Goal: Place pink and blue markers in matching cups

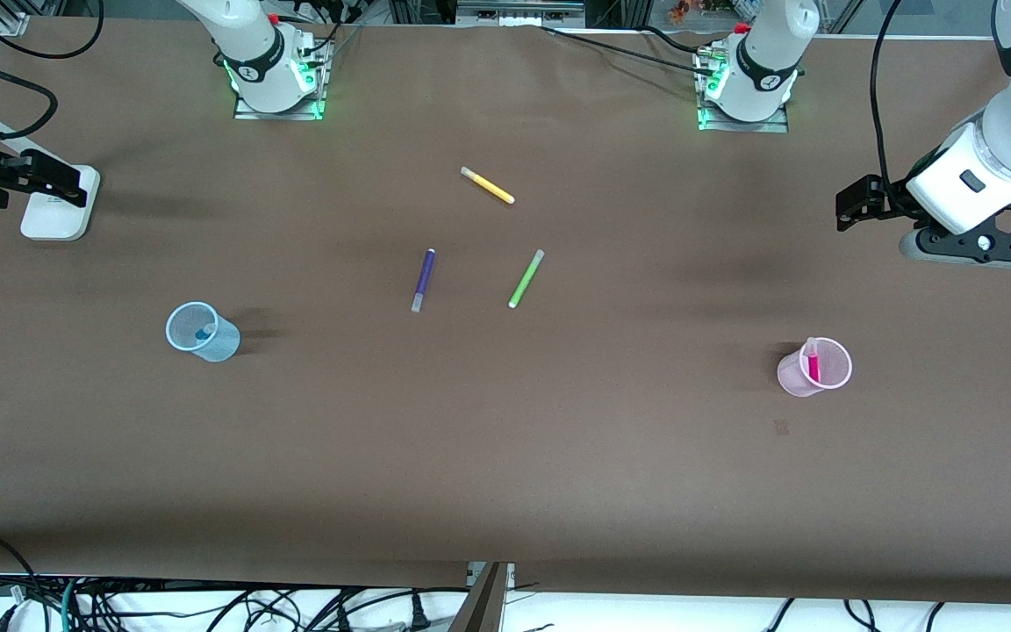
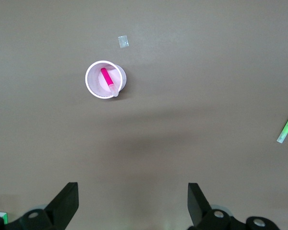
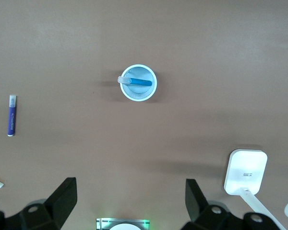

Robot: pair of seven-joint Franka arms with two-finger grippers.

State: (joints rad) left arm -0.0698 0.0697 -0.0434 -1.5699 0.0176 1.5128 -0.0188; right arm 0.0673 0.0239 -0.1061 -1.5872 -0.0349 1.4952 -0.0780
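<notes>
**Q:** Describe the work surface.

**A:** A brown table (image 1: 505, 456) with cables along the edge nearest the front camera. Both arm bases stand at the edge farthest from that camera.

**Q:** Location of the task items?

**A:** The pale pink cup (image 1: 814, 367) stands upright toward the left arm's end of the table. The pink marker (image 1: 813, 362) is inside it, leaning on the rim, pale cap uppermost. The pale blue cup (image 1: 202, 331) stands upright toward the right arm's end. The blue marker (image 1: 204, 333) is inside it, also leaning, its cap at the rim.

**Q:** Other items?

**A:** Three pens lie flat between the cups, farther from the front camera than either: a purple pen (image 1: 422, 279), a green pen (image 1: 526, 278) beside it, and a yellow pen (image 1: 487, 185) farthest back. A white block (image 1: 58, 204) lies near the right arm's end.

**Q:** End-effector status?

**A:** The left gripper (image 2: 133, 203) hangs in the air over the left arm's end of the table, fingers spread wide, holding nothing. The right gripper (image 3: 129, 201) hangs over the right arm's end, fingers equally wide apart, holding nothing.
</notes>
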